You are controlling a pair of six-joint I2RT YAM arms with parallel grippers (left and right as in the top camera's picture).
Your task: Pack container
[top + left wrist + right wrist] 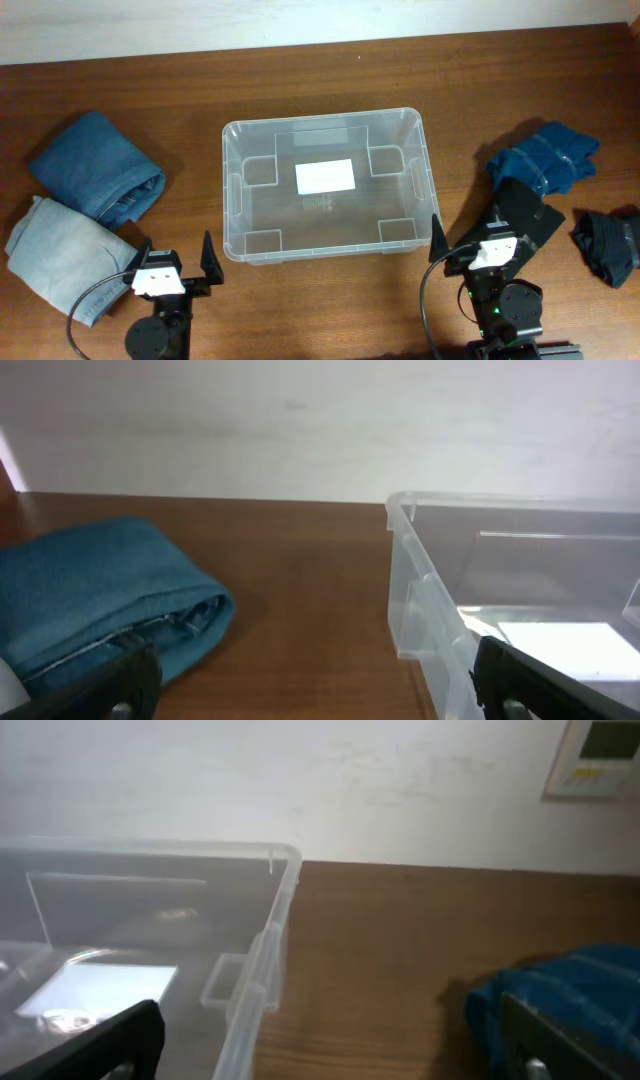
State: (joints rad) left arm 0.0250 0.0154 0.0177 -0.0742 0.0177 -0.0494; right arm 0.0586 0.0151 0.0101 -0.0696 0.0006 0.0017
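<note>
Brown wooden table [500, 70] with a white wall [200, 20] along the far edge, pretty plain setup. Biggest thing on it is the clear plastic container [228, 190], sitting upright dead centre between the two arms. All the clothes lie outside it on the tabletop.

On the left there's a folded pair of blue jeans [100, 175], and touching it on the near side a folded pale blue-grey garment [65, 255]. On the right of the container there's a crumpled blue denim piece [545, 160], then a smaller dark navy bundle [610, 245] out by the table edge, apart from it.

Left gripper [178, 240] sits low at the near edge, fingers spread wide with only bare table between them, just off the container's near left corner. Right gripper [467, 222] is the same deal, spread and holding nothing, right by the near right corner.

Through the container's floor you only see a white label [324, 177] in the middle and four moulded recesses [262, 171] around it.
</note>
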